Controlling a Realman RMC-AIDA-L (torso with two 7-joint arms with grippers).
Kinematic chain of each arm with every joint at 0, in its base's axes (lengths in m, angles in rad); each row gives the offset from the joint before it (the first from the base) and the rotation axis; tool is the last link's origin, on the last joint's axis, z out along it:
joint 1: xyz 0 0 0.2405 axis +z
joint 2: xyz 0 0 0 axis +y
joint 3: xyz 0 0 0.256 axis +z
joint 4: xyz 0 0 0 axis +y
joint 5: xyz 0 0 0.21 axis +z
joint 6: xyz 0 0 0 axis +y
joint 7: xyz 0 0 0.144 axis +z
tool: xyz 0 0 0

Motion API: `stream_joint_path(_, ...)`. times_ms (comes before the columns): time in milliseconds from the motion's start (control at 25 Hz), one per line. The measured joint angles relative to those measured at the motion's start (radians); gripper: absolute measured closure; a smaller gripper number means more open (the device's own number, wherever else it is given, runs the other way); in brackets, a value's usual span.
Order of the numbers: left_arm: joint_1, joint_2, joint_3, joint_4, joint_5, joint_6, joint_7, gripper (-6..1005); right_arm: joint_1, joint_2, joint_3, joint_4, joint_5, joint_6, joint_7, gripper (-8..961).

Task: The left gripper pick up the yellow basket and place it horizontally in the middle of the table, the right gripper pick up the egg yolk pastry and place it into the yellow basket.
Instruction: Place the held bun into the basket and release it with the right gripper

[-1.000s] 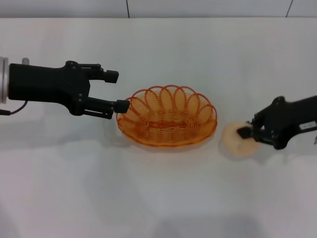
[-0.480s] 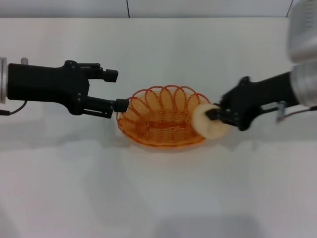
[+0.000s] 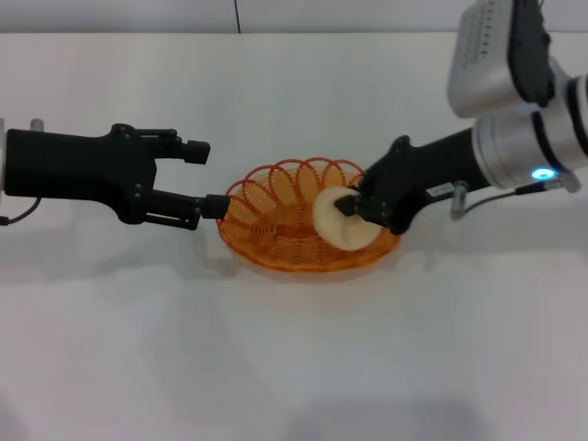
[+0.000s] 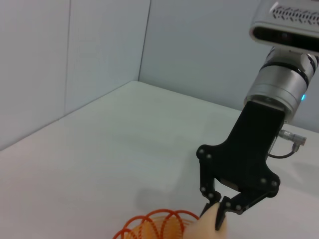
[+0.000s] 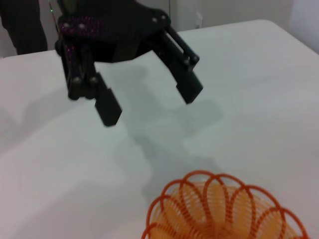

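The right end effector (image 3: 352, 208) pinches the egg yolk pastry (image 3: 340, 220) above the yellow basket (image 3: 276, 234) — released off-centre, it might roll out; the left end effector (image 3: 204, 175) gapes empty beside the rim.

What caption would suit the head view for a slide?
Right gripper holds the egg yolk pastry over the yellow basket; open left gripper waits beside its rim.

Orange-yellow looped wire basket (image 3: 308, 220), pale cream pastry (image 3: 338, 222), black pincers, plain white table (image 3: 294, 349).
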Motion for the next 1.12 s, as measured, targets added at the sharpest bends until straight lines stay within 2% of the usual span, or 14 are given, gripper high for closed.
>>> stream_joint_path(280, 0.003, 0.0, 0.0, 0.0, 0.002, 0.0, 0.0, 138, 0.033, 0.001, -0.028, 0.021, 0.015, 0.05, 0.016, 913)
stream_joint_path(600, 0.001, -0.003, 0.0, 0.0, 0.003, -0.006, 0.0, 138, 0.039, 0.0, -0.057, 0.032, 0.034, 0.098, 0.022, 914)
stream_joint_path(800, -0.001, -0.004, 0.0, 0.0, 0.003, -0.007, 0.0, 138, 0.035, -0.001, -0.063, 0.027, 0.036, 0.115, 0.021, 855)
stream_joint_path(1040, 0.004, -0.001, -0.001, 0.0, 0.0, -0.007, 0.0, 138, 0.024, -0.005, -0.059, 0.002, 0.036, 0.112, 0.022, 673)
stream_joint_path(1120, 0.005, 0.0, -0.001, 0.0, -0.001, -0.007, 0.0, 138, -0.006, -0.01, -0.055, -0.031, 0.033, 0.107, 0.019, 585)
